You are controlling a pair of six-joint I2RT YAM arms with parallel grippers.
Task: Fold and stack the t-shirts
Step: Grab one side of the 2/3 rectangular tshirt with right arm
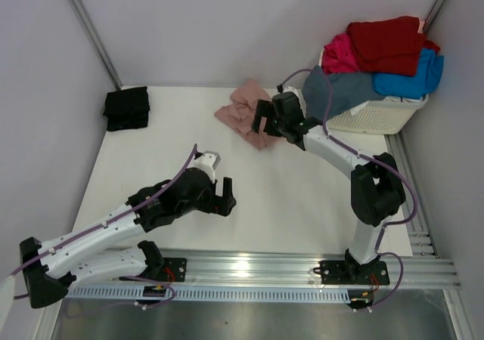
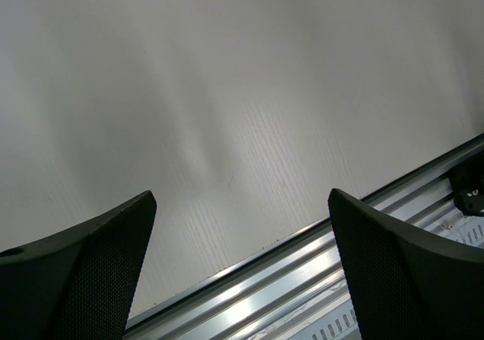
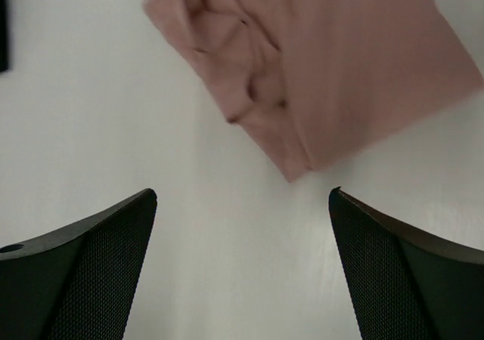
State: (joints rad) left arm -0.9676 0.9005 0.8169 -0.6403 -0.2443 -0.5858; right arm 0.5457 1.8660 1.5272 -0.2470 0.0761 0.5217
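Observation:
A dusty-pink t-shirt (image 1: pixel 240 109) lies folded and partly rumpled at the back middle of the table. It fills the top of the right wrist view (image 3: pixel 325 60). My right gripper (image 1: pixel 263 125) hovers over its near right edge, open and empty (image 3: pixel 242 264), with the shirt's corner just ahead of the jaws. A black t-shirt (image 1: pixel 126 107) lies folded at the back left. My left gripper (image 1: pixel 221 199) is open and empty (image 2: pixel 242 268) above bare table near the front. Red (image 1: pixel 389 44), magenta (image 1: pixel 339 54), bright-blue (image 1: pixel 412 79) and slate-blue (image 1: pixel 340 91) t-shirts are piled on the basket.
The white slatted laundry basket (image 1: pixel 382 115) stands at the back right corner against the wall. An aluminium rail (image 1: pixel 302 268) runs along the table's front edge and shows in the left wrist view (image 2: pixel 302 279). Walls close in the left, back and right.

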